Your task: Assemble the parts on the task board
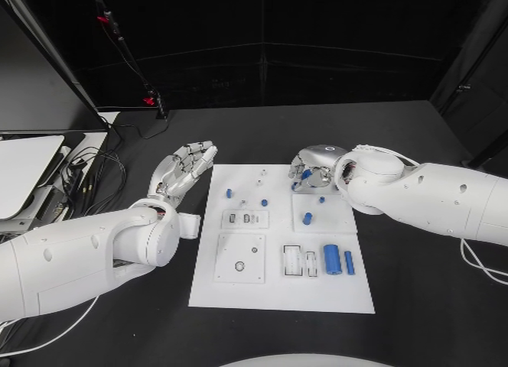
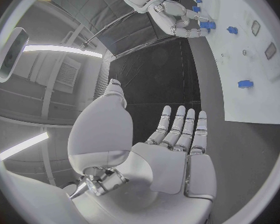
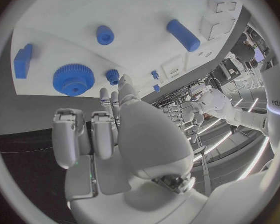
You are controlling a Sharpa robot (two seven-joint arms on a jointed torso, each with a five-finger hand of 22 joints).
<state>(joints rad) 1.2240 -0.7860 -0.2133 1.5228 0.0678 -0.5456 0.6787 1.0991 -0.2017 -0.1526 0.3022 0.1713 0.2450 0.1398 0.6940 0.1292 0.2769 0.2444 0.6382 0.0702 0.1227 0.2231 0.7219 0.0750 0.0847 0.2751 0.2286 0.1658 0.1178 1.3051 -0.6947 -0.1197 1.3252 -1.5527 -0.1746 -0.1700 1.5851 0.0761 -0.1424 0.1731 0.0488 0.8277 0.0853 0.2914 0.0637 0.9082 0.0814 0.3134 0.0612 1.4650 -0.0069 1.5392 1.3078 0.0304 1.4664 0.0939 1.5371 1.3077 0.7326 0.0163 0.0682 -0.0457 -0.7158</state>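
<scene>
Fingers (image 3: 109,107) of our right silver hand (image 1: 313,166) hang loosely curled, holding nothing, just beside the blue toothed plastic gear (image 3: 71,79) lying flat near the white task board's (image 1: 281,294) far edge, while our left hand (image 1: 183,170) rests open off-board.

We see the task board (image 1: 320,294) lying on the surface (image 1: 431,306), between the two hands. The left hand (image 1: 183,170) hovers over the surface just beside the board's left edge, fingers (image 1: 201,153) reaching toward its far corner. The right hand (image 1: 316,168) sits over the board's far edge. Nearer us than its fingers (image 3: 77,134) lie a gear (image 3: 72,78) and small pegs (image 1: 307,219); two cylinders (image 1: 333,259) (side by side) lie nearer still.
</scene>
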